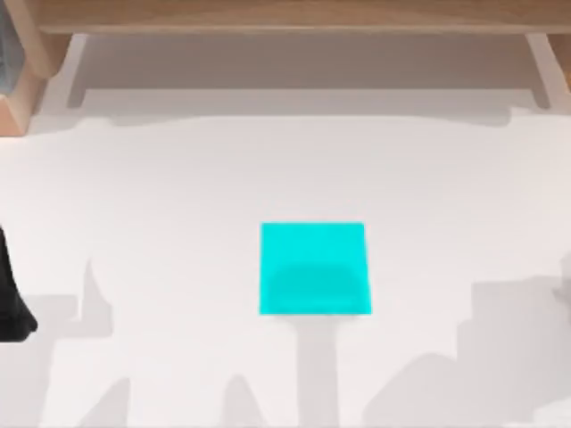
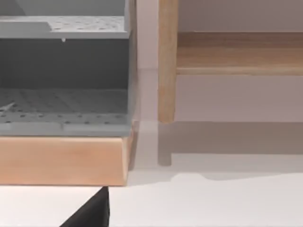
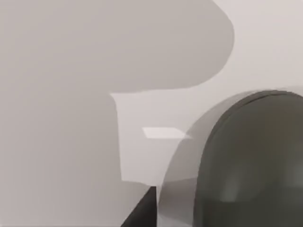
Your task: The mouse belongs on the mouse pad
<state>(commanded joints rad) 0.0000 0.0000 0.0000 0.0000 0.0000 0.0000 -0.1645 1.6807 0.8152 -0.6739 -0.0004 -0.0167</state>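
The mouse pad [image 1: 314, 267] is a flat cyan square near the middle of the white table, with a soft rounded shadow across its near half. The mouse [image 3: 246, 161], a grey rounded body with a darker grey bump, looms close in the right wrist view, over the white table. A black part of my right gripper [image 3: 142, 213] sits right beside it. I cannot tell whether they touch. My left arm [image 1: 13, 299] stays at the table's left edge, and a black tip of its gripper [image 2: 90, 212] pokes into the left wrist view.
A wooden shelf [image 1: 285, 18] runs along the back of the table. A wood-framed grey perforated rack [image 2: 64, 113] stands at the back left, next to a wooden post [image 2: 167, 61]. Grey shadows lie across the table's front.
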